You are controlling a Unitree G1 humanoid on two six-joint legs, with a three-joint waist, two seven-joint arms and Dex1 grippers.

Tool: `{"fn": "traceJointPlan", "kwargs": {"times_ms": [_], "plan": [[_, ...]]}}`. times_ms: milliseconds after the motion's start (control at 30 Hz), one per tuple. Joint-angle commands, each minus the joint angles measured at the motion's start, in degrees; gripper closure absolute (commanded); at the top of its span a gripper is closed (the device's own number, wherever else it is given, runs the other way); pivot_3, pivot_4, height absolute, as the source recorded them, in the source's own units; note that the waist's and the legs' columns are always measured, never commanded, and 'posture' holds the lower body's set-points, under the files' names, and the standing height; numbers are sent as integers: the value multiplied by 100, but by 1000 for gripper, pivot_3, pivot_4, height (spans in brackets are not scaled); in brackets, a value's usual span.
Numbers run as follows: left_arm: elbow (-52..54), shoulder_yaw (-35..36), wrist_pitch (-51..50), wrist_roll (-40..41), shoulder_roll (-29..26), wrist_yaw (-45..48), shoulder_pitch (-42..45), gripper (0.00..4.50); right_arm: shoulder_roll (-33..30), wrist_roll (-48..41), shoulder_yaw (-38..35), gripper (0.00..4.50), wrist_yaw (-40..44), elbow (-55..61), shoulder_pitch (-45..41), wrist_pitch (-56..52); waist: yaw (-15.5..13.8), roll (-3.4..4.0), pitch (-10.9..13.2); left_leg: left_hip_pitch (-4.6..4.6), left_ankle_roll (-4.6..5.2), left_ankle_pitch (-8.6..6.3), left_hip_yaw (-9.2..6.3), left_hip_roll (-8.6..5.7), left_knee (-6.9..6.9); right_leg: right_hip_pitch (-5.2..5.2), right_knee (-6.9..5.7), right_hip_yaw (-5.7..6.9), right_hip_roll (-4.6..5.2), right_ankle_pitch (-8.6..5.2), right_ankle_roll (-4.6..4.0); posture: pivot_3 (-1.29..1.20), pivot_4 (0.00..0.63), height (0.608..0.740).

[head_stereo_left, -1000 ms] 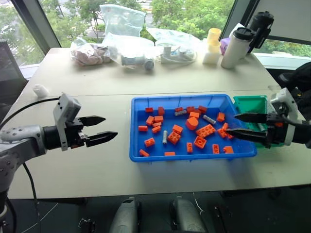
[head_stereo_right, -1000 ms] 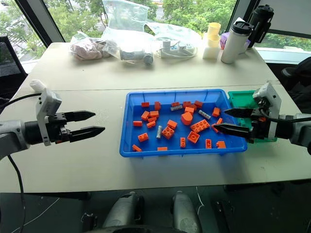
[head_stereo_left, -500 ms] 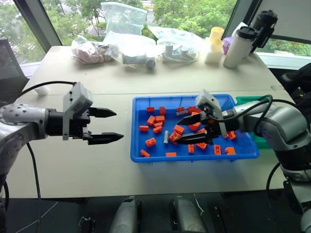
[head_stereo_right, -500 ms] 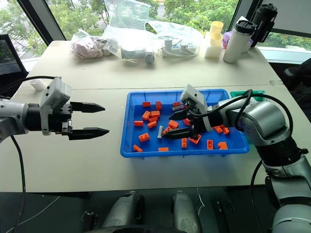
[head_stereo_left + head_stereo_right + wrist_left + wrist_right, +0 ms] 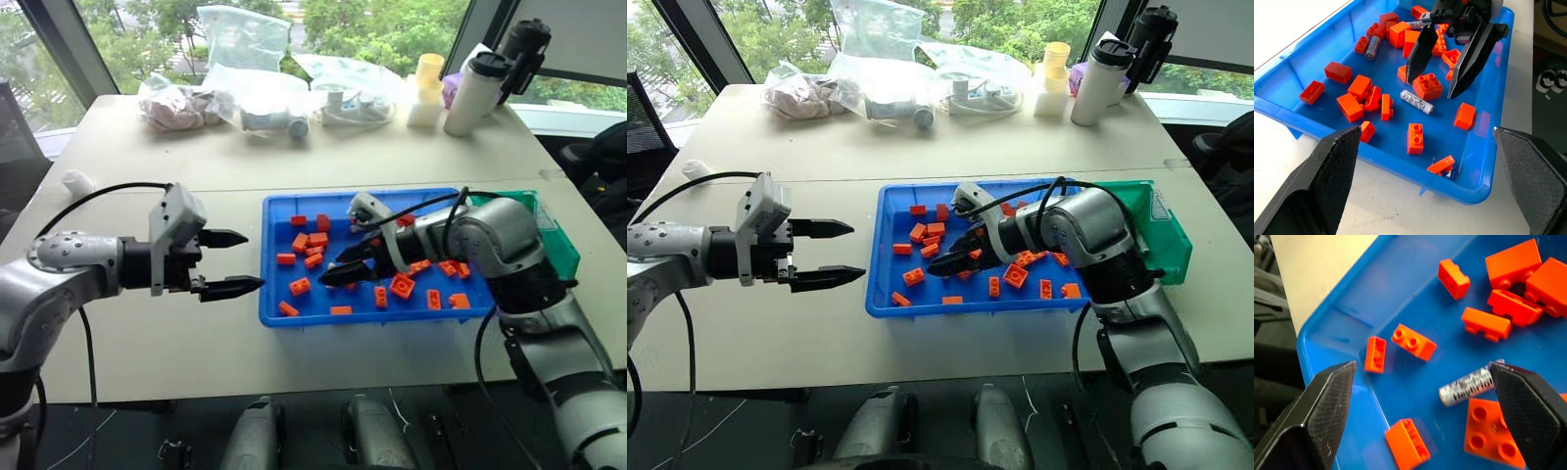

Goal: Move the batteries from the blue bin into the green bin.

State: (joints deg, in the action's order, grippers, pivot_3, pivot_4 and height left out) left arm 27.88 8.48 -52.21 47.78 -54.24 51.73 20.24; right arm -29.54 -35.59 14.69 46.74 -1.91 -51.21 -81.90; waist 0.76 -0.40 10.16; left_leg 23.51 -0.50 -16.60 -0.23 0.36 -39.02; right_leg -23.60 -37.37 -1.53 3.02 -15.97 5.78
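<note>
Right gripper (image 5: 1442, 66): I have it spread wide and empty inside the blue bin (image 5: 284, 294), its tips on either side of the battery.
Left gripper (image 5: 233, 262): jaws apart, nothing in them; I'm holding it over the table just outside the blue bin's left wall.
Target battery (image 5: 1416, 101): lies flat on the blue bin's floor near its middle, close beside a two-by-two orange brick (image 5: 1428, 85), between my right tips.
Other batteries: a second one (image 5: 1372, 47) lies toward the blue bin's far wall among the bricks.
Green bin (image 5: 1164, 240): sits against the blue bin's right end, well apart from the target.
Handling: I judge the battery light, rigid and smooth, so it will roll or squirt out if pinched near an end.
Where to grip: across its middle, fingers square to its long axis, pressing low toward the floor.
Risk: the neighbouring brick may get caught in the pinch as well.
</note>
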Motion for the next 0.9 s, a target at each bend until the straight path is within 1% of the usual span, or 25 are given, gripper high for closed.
{"fn": "traceJointPlan", "kwargs": {"times_ms": [33,200,333,433,600,900], "plan": [[98,139,-50,156,36,-90,101,0,8,-27,-212,45,-191,199,-158,-244,-12,0,0,0,0,0,-1,-2,0,1,1,1,4,0,0,0,150,740],[87,103,-75,180,82,-176,139,0,-143,-6,-41,45,-282,416,-70,-345,5,0,0,0,0,0,1,-17,0,1,1,3,23,0,0,0,150,740],[72,54,-78,195,150,-251,195,0,-99,-73,-115,45,-333,360,-72,-547,12,0,0,0,0,0,0,-17,0,1,0,3,22,0,0,0,150,740],[47,9,-51,151,212,-300,234,0,-52,-59,4,45,-345,334,-21,-576,14,0,0,0,0,0,0,-17,1,1,0,3,21,0,0,0,150,740],[55,-33,-64,143,306,-388,277,0,34,106,237,45,-384,68,-34,-404,19,0,0,0,0,0,1,-17,1,1,0,4,20,0,1,0,150,740],[122,-73,-73,134,460,-562,263,0,172,625,981,45,-306,-406,-171,265,24,-1,-1,-2,0,0,0,-17,1,2,-1,4,17,0,1,0,150,740]]}}
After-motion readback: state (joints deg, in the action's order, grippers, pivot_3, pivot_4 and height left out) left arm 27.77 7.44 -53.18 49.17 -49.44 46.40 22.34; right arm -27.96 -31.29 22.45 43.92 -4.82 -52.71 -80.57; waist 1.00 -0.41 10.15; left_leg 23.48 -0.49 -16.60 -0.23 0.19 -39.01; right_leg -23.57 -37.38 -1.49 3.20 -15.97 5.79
